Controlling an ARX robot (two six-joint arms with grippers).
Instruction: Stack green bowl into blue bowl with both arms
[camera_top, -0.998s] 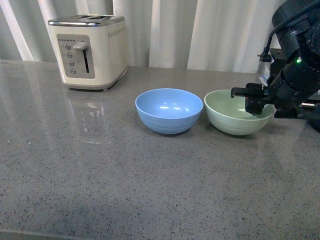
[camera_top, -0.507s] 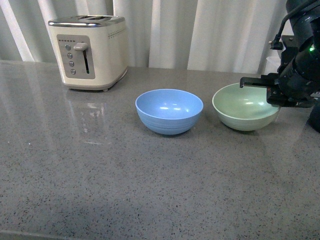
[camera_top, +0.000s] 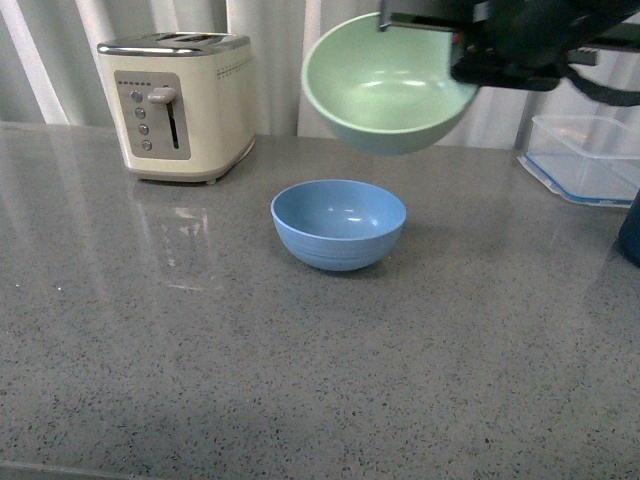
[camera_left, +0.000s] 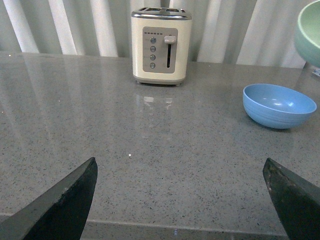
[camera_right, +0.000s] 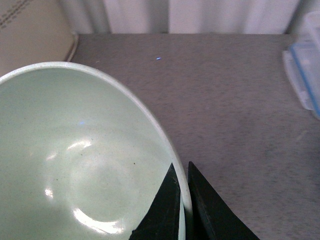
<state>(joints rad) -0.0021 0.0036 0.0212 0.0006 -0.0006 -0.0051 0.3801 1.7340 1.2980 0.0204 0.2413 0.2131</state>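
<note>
Green bowl (camera_top: 388, 85), newly lifted off the counter (camera_top: 200, 380), hangs over blue bowl (camera_top: 338, 222), rim pinched by right claw (camera_right: 182, 200); left claw (camera_left: 180, 197) gapes empty; lowering remains.

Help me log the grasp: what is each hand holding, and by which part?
The right hand pinches the green bowl by its rim, one finger inside and one outside. The left hand is open and holds nothing.

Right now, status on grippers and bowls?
Right gripper shut on rim of pale green round plastic bowl, airborne roughly above light blue round plastic bowl. Left gripper open, empty. Blue bowl empty, nothing between.
</note>
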